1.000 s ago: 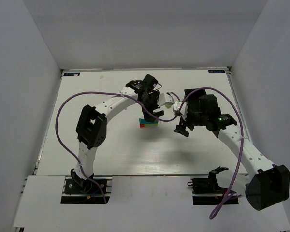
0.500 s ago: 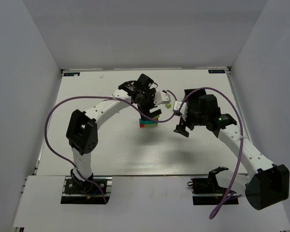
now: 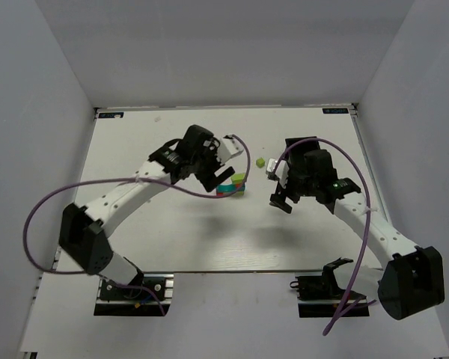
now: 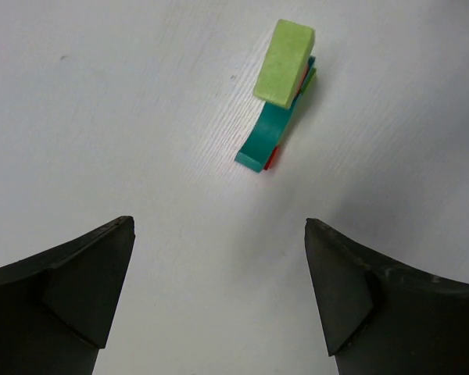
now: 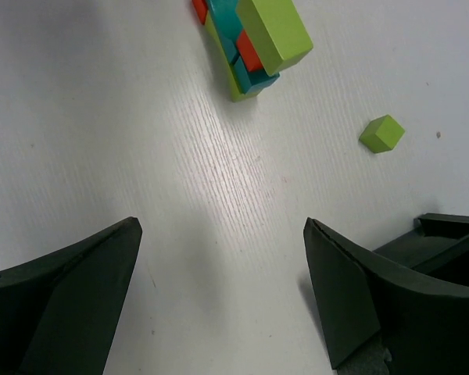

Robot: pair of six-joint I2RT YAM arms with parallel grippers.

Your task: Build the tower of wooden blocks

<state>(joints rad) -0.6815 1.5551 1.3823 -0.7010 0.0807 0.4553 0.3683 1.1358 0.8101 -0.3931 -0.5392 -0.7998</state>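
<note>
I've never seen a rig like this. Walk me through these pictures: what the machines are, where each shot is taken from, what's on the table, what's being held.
These are two robot arms, a left arm and a right arm, bolted at the near edge of a white table. The wide picture comes from a fixed camera above and behind them. The other two come from cameras on the wrists; the dark shapes at the bottom are each gripper's own fingers. On the table stands a small stack of painted blocks, teal, red and lime green, with a loose lime green cube lying apart from it. The left gripper and the right gripper are both open and hold nothing.
</note>
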